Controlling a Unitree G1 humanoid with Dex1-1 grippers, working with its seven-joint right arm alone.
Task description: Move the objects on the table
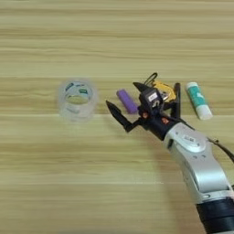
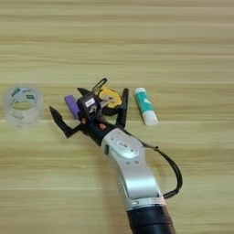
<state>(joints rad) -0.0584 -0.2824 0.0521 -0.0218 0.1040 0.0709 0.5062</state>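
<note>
Purple block (image 1: 126, 101) between spread gripper (image 1: 124, 97) fingers, unheld.

Matt wood, clear plastic, brushed metal

The table (image 1: 68, 183) is matt wood-grain; the tape roll (image 1: 77, 100) glossy clear plastic; the forearm (image 2: 132, 169) smooth silvery metal; the gripper (image 1: 124, 101) matt black.

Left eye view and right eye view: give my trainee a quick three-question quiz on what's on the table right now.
1. True or false: the tool is shut on the clear tape roll.
2. Which item lies furthest to the robot's right: A purple block, B glue stick, C tape measure?
3. Fill in: the purple block lies between the tool's two black ____.

Key: 1 false, the tool is open and apart from the roll; 2 B; 3 fingers.
</note>
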